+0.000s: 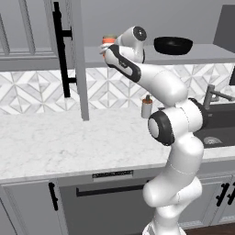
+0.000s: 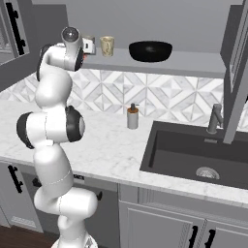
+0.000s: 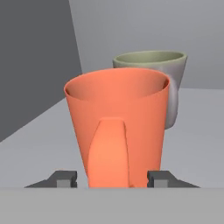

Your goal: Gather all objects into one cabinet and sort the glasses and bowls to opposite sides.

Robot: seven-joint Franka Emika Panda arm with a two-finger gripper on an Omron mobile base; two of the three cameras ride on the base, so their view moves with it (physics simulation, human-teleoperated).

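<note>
The orange mug [image 3: 117,127] stands on the cabinet's grey shelf [image 3: 192,144], its handle turned toward the camera. My gripper [image 3: 112,178] is open around the mug's base. The right fingertip [image 3: 158,178] is at its side and the left one stands a little apart. A pale olive-grey mug [image 3: 168,72] stands just behind it. In the left base view the orange mug [image 1: 109,41] peeks out behind my wrist. The black bowl [image 1: 173,45] sits further right on the shelf [image 1: 206,54]. In the right base view a cream mug [image 2: 107,46] and the bowl [image 2: 150,51] show.
The cabinet door [image 1: 79,69] stands open edge-on, its black bar handle [image 1: 58,50] left of my arm. A soap dispenser [image 1: 147,106] stands on the marble counter [image 1: 69,142]. The dark sink [image 2: 193,155] and faucet [image 2: 214,118] lie to the right.
</note>
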